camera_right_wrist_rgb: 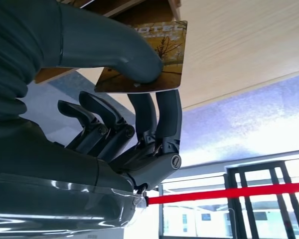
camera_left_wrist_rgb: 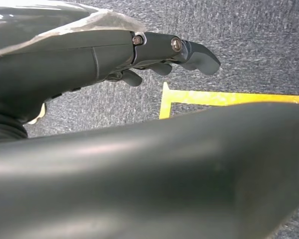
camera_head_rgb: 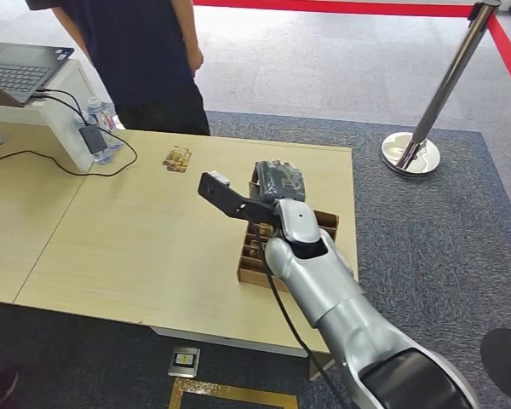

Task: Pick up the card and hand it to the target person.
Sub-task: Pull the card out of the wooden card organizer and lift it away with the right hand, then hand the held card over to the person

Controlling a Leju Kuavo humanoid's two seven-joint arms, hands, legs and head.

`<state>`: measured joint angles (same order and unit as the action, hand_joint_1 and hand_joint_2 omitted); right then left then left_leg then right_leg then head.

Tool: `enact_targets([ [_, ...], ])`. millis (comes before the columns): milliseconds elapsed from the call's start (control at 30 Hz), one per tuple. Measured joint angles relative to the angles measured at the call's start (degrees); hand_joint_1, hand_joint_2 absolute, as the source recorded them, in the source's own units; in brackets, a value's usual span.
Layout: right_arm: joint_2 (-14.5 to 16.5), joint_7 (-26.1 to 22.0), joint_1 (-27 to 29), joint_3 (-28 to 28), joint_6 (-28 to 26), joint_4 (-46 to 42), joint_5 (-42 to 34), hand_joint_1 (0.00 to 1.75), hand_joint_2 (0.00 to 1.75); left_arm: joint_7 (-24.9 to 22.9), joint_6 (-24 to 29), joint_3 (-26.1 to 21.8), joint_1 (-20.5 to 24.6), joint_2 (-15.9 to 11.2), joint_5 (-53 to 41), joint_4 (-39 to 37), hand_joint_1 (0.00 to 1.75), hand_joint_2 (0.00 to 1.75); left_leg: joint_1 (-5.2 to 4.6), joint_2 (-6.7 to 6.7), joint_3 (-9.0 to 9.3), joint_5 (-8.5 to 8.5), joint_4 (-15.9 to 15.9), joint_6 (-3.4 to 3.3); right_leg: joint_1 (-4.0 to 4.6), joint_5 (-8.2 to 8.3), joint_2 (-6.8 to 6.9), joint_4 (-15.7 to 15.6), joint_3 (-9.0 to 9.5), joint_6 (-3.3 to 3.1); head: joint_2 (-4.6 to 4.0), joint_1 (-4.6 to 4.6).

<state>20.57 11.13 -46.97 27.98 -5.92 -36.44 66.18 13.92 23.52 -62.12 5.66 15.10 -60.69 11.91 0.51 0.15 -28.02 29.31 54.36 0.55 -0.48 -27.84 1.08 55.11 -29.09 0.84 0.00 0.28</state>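
Now right hand (camera_right_wrist_rgb: 140,114) pinching card (camera_right_wrist_rgb: 155,59)

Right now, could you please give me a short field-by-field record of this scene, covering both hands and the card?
right hand: over the divided cardboard box, pinching a card between thumb and fingers
held card: golden-brown picture print, clamped by one edge
left hand: hangs over grey carpet by a yellow floor line, holds nothing, fingers apart
second card: lies flat on the wooden table, apart from the box
person: stands at the table's far edge, dark clothes
handover: not yet done
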Motion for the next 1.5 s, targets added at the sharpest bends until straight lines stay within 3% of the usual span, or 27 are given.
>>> enact_targets([
  [267,0.1,-5.85,2.19,0.32,4.28,-9.17,-6.87,1.75,1.75,0.07,0.07,-0.01,0.0,0.0,0.14,0.0,0.0,0.0,0.0,0.0,-0.01,0.0,0.0,0.0,0.0,0.0,0.0,0.0,0.0,0.0,0.0,-0.01],
  [600,0.24,-13.37,2.1,4.25,5.35,-9.11,-19.84,1.75,1.75,0.16,-0.28,0.0,0.08,-0.02,-0.49,0.0,0.0,0.0,0.0,0.0,-0.01,0.0,0.0,0.0,0.0,0.0,0.0,0.0,0.01,0.0,0.0,0.0],
  [1267,0.23,-11.37,0.91,15.15,-5.51,-1.36,-27.45,1.69,1.75,2.2,-0.24,0.0,0.06,0.0,-0.44,0.0,0.0,0.0,0.0,0.0,-0.01,0.0,0.0,0.0,0.0,0.0,0.0,0.0,0.01,0.0,0.0,-0.01],
  [1433,0.22,-11.63,0.77,15.67,-6.52,-0.57,-28.08,1.54,1.75,2.39,-0.2,0.0,0.04,0.01,-0.23,0.0,0.0,0.0,0.0,-0.01,-0.01,0.0,0.0,0.0,0.0,0.0,0.0,0.0,0.01,0.0,0.0,-0.01],
  [1467,0.23,-11.63,0.74,15.68,-6.61,-0.41,-28.11,1.4,1.75,2.39,-0.2,0.0,0.04,0.01,-0.2,0.0,0.0,0.0,0.0,0.0,-0.01,0.0,0.0,0.0,0.0,0.0,0.0,0.0,0.01,0.0,0.0,-0.01],
  [1500,0.24,-11.63,0.68,15.69,-6.67,-0.25,-28.13,1.06,1.75,2.4,-0.2,0.0,0.04,0.02,-0.17,0.0,0.0,0.0,0.0,0.0,-0.01,0.0,0.0,0.0,0.0,0.0,0.0,0.0,0.01,0.0,0.0,-0.01],
])
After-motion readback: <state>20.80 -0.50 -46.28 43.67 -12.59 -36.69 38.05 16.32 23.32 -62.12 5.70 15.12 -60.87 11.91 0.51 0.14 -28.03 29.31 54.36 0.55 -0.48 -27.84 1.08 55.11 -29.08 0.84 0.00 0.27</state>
